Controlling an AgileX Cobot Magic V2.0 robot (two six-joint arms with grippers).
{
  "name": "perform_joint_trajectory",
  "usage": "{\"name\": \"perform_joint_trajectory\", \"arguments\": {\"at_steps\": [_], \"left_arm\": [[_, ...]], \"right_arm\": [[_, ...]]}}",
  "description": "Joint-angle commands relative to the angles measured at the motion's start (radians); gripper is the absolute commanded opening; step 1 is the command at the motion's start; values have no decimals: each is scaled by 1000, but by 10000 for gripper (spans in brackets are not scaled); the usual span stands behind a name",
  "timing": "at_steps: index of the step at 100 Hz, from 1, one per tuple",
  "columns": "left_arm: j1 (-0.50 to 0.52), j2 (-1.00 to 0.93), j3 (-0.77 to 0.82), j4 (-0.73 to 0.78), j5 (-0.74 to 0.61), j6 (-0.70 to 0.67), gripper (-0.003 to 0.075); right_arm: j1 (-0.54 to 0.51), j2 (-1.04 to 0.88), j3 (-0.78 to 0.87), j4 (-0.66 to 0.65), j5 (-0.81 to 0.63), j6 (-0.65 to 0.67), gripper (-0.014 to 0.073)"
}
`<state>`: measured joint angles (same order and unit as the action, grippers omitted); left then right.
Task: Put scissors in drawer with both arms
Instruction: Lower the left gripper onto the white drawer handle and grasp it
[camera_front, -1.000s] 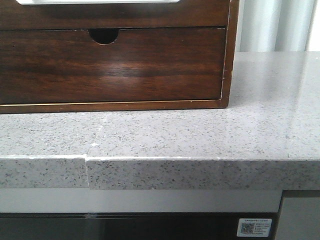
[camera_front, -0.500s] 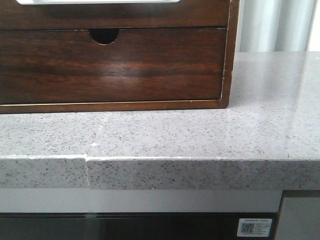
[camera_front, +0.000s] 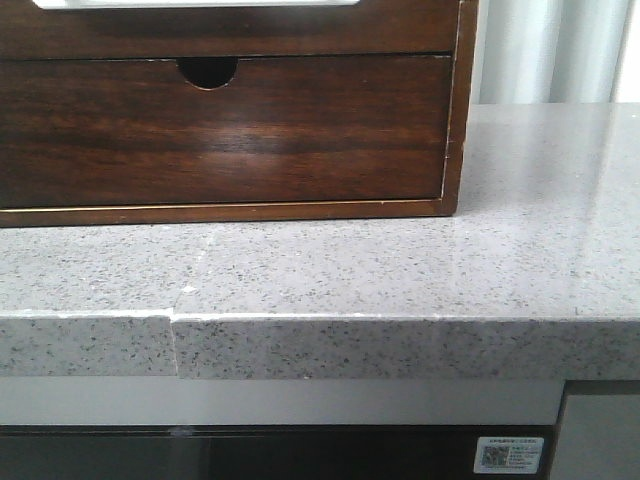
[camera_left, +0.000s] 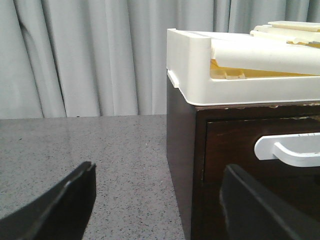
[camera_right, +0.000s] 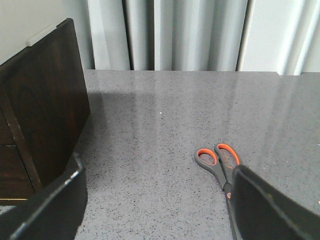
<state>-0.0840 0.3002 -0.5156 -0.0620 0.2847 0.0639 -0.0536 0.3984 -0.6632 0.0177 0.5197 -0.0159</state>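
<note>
Front view: dark wooden cabinet (camera_front: 230, 120) standing on the speckled grey desk (camera_front: 400, 270). Its lower front carries a half-moon finger notch (camera_front: 208, 70); above it runs the drawer (camera_front: 250, 30), a plain glossy strip with a white area along its top, apparently pushed in. No scissors and no arm appear here.

Left wrist view: left pincer (camera_left: 160, 210) spread wide, nothing between its dark fingers (camera_left: 65, 205). It faces the cabinet corner; one finger is in front of the dark front, the other over bare desk. A white handle (camera_left: 292, 150) shows on the front just beyond the finger, below a white tray (camera_left: 240, 75) on top of the cabinet. This arm appears better placed for the pull.

Right wrist view: right pincer (camera_right: 155, 200) likewise spread and empty. The scissors (camera_right: 222, 167) lie flat on the desk, well apart from the cabinet side, orange-lined loops pointing away from the camera and blades running back under one finger. Their long axis lies roughly along the pincer's reach, offset towards that finger, so the right arm is the nearer one and would likely need to shift sideways before closing.
</note>
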Motion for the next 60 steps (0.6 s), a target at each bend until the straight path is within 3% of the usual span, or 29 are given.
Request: {"name": "perform_joint_trajectory", "arguments": {"at_steps": [1, 45, 60], "left_arm": [[1, 17, -26, -61, -73, -5, 461], [-3, 147, -22, -779, 13, -5, 442], [-3, 257, -22, -902, 60, -3, 442]], "right_arm": [[3, 17, -32, -9, -85, -2, 535], [3, 17, -32, 28, -96, -2, 535], [3, 17, -32, 30, -101, -2, 535]]}}
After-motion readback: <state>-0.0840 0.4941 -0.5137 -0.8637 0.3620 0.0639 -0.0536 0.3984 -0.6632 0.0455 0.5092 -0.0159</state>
